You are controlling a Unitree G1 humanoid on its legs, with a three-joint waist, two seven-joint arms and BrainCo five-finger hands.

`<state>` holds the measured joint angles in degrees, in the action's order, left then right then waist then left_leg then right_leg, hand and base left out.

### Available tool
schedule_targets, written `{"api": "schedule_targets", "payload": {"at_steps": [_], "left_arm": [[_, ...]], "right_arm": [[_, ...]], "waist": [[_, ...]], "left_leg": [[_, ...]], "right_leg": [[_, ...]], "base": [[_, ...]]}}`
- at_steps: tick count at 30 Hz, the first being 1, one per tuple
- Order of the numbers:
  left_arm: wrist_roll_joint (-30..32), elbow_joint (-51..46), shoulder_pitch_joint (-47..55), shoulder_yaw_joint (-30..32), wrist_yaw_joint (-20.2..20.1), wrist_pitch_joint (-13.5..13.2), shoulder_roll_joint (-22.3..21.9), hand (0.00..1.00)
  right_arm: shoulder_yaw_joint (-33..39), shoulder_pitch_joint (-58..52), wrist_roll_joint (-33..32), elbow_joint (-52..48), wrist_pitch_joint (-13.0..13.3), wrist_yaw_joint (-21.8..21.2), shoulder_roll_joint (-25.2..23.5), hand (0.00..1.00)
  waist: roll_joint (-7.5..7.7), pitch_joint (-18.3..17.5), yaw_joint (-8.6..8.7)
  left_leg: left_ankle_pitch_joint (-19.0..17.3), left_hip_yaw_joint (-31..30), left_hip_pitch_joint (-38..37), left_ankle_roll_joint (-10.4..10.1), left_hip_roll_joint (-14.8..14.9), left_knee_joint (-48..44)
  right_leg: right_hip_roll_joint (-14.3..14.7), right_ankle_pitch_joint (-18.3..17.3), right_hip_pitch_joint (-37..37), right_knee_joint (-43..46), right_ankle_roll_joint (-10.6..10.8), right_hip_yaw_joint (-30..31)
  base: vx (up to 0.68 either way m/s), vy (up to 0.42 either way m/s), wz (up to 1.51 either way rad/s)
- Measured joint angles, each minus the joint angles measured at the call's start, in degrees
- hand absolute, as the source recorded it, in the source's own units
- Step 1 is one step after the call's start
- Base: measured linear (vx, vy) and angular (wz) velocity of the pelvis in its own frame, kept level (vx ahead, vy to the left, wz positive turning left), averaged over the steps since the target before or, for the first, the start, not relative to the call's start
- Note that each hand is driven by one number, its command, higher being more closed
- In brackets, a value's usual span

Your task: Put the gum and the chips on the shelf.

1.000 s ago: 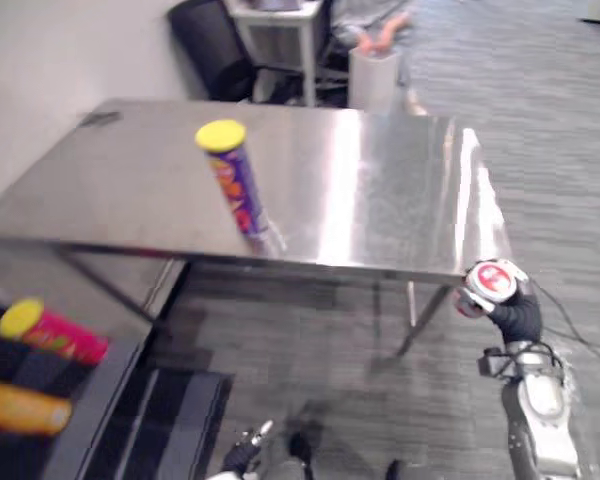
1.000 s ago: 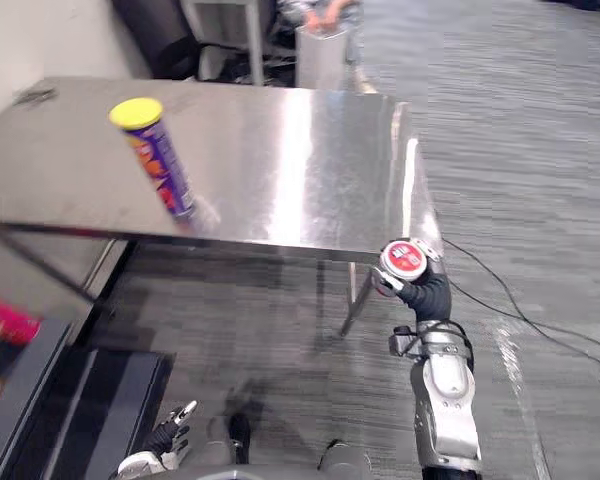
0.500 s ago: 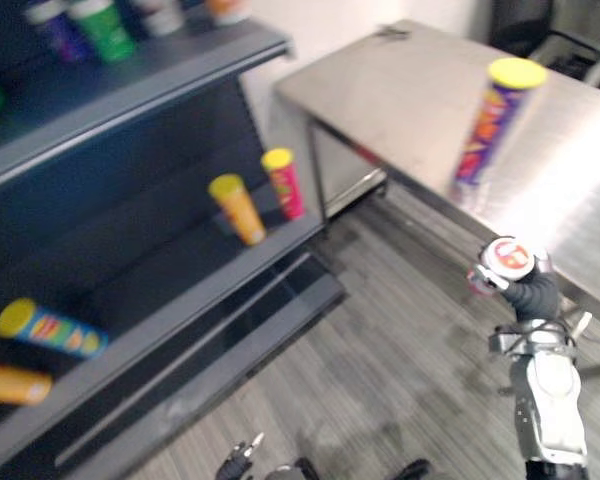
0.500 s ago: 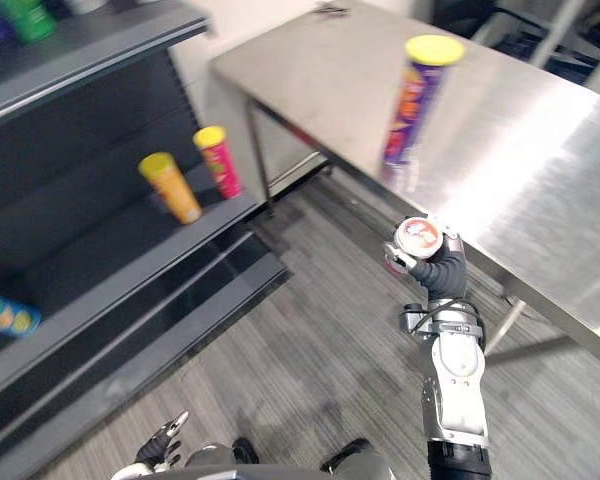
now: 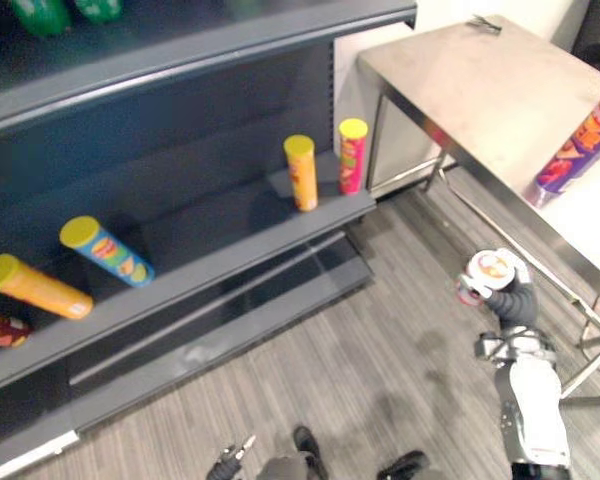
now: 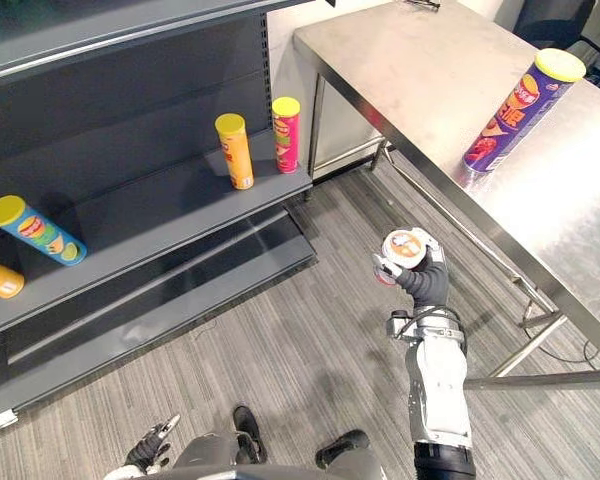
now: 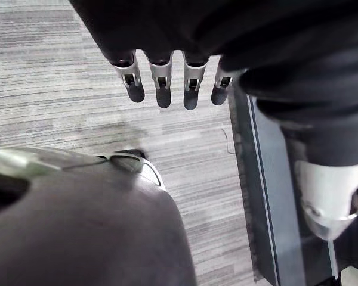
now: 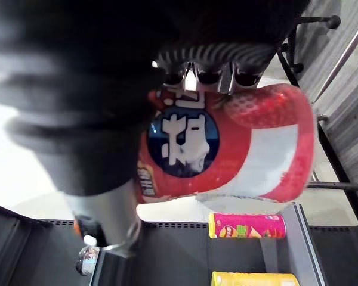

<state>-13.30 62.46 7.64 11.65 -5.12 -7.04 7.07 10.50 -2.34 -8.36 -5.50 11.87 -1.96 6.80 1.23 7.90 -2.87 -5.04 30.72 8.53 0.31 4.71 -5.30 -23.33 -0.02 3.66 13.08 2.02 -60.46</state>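
Head view: grips the gum tub (image 6: 405, 247) in the right hand (image 6: 423, 282) over open floor (image 6: 300, 340), between shelf (image 6: 160, 225) edge and table (image 6: 380, 60) edge; chips can (image 6: 520, 110) upright near that table edge. Left wrist: hangs the left hand (image 7: 167, 33) low, fingers (image 7: 161, 89) straight (nothing held). Right wrist: curls fingers (image 8: 209, 74) round the tub.

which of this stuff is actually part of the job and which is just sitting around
Job: red-and-white round gum tub in the right hand; purple chips can with yellow lid, on the steel table; dark grey shelf.
Lying about: yellow can, pink can, blue can and orange can, all on the shelf.
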Motion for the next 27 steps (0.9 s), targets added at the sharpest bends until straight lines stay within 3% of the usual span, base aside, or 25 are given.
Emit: {"api": "schedule_targets", "payload": {"at_steps": [6, 8, 10, 13, 15, 16, 17, 18, 19, 20, 25, 27], "left_arm": [[-0.1, -2.3, 1.5, 0.0, -0.4, -0.1, -0.5, 0.00], [-0.2, -3.2, 1.6, -0.1, -0.4, -0.1, -0.6, 0.00], [-2.3, -4.4, 1.2, -0.3, -0.5, -0.4, -0.6, 0.00], [-5.1, -5.5, 1.1, -0.4, -0.8, -0.7, -0.8, 0.00], [-6.7, -5.5, 1.3, -0.8, -0.9, -0.7, -0.8, 0.00], [-6.7, -5.5, 1.3, -1.1, -0.8, -0.7, -0.7, 0.00], [-6.7, -5.5, 1.6, -2.8, -0.7, -1.1, -0.3, 0.00], [-6.6, -5.3, 1.6, -3.7, -0.4, -1.2, 0.4, 0.00], [-6.5, -5.2, 1.5, -4.2, 0.0, -1.2, 0.8, 0.00], [-6.2, -4.7, 1.3, -4.4, 0.4, -1.5, 2.0, 0.00], [-5.0, -3.0, 0.8, -4.6, 3.4, -2.2, 1.8, 0.00], [-4.4, -3.0, 0.8, -4.5, 3.8, -2.4, 1.5, 0.00]], "right_arm": [[-0.3, 0.0, 1.1, 1.0, -0.1, -1.2, 0.2, 1.00], [-1.5, 0.4, 1.1, 2.1, -0.1, -1.1, 0.5, 1.00], [-4.1, 1.0, 1.1, 2.6, -0.1, -1.2, 1.5, 1.00], [-8.6, 3.2, 1.1, 4.0, -0.2, -1.9, 1.7, 1.00], [-11.6, 3.2, 1.2, 4.1, -0.3, -2.6, 1.8, 1.00], [-11.7, 2.8, 1.2, 4.1, -0.4, -2.9, 1.8, 1.00], [-12.1, 2.2, 1.5, 4.2, -0.6, -3.1, 2.7, 1.00], [-12.7, 1.8, 1.6, 4.1, -0.6, -3.7, 2.7, 1.00], [-13.1, 1.5, 1.6, 4.0, -0.6, -4.0, 2.7, 1.00], [-13.7, 0.9, 1.6, 4.0, -0.6, -4.6, 2.5, 1.00], [-16.5, -1.9, 0.8, 2.9, -0.6, -5.1, 2.1, 1.00], [-16.5, -2.7, 0.5, 2.8, -0.6, -5.2, 2.1, 1.00]], "waist": [[-0.18, 0.1, -0.45], [-0.15, 0.1, -0.56], [-0.19, 0.9, -0.90], [-0.13, 2.0, -2.83], [-0.44, 2.4, -3.57], [-0.49, 2.4, -3.37], [-1.05, 2.6, -2.28], [-2.01, 3.1, -1.73], [-1.90, 3.3, -1.40], [-0.75, 3.5, -0.87], [0.48, 3.6, -0.14], [0.73, 3.5, -0.06]], "left_leg": [[4.9, -1.7, -0.7, 0.3, -0.7, 5.7], [4.7, -2.7, 0.4, 0.3, -0.5, 4.3], [3.2, -3.9, 2.1, 0.6, 0.2, 0.6], [-0.9, -4.8, 4.8, 0.8, 1.8, -6.8], [-3.7, -7.3, 5.9, 1.4, 1.0, -8.9], [-3.8, -8.4, 5.8, 1.8, -0.1, -8.8], [-4.1, -11.4, 4.8, 3.1, -1.2, -8.9], [-4.3, -14.9, 4.6, 4.2, -1.3, -9.0], [-4.0, -16.5, 4.4, 4.6, -1.7, -8.5], [-3.2, -19.2, 2.9, 5.2, -3.2, -6.9], [-1.5, -27.1, -0.6, 4.6, -8.1, -4.1], [-1.6, -28.7, -1.1, 3.8, -9.0, -4.2]], "right_leg": [[1.3, -0.1, 0.7, -0.1, -0.2, 1.4], [1.3, -0.1, 0.5, -0.2, -0.2, 1.3], [1.4, -0.1, -0.3, -0.3, -0.2, 1.3], [1.5, 0.0, -1.4, -0.1, -0.1, 1.3], [-1.1, 0.0, -1.5, 4.9, -0.3, 4.7], [-2.6, 0.2, -0.7, 8.3, -2.3, 9.1], [-3.5, 2.5, 4.1, 16.5, -7.4, 23.3], [1.2, -1.7, 7.2, 18.4, -4.4, 38.7], [4.0, -4.5, 7.9, 18.1, -2.7, 44.1], [8.2, -7.8, 8.6, 17.1, -1.2, 50.4], [13.2, -8.5, 11.5, 8.3, 0.2, 52.9], [13.2, -6.3, 10.7, 3.3, 2.8, 53.4]], "base": [[0.04, -0.019, 0.12], [0.07, -0.024, 0.35], [0.05, -0.006, 0.32], [0.01, 0.052, 0.14], [0.00, 0.166, 0.48], [0.08, 0.233, 0.94], [0.14, 0.185, 1.22], [0.14, 0.145, 1.29], [0.13, 0.049, 1.37], [0.14, 0.038, 1.37], [0.18, -0.002, 1.13], [0.18, -0.055, 0.76]]}}
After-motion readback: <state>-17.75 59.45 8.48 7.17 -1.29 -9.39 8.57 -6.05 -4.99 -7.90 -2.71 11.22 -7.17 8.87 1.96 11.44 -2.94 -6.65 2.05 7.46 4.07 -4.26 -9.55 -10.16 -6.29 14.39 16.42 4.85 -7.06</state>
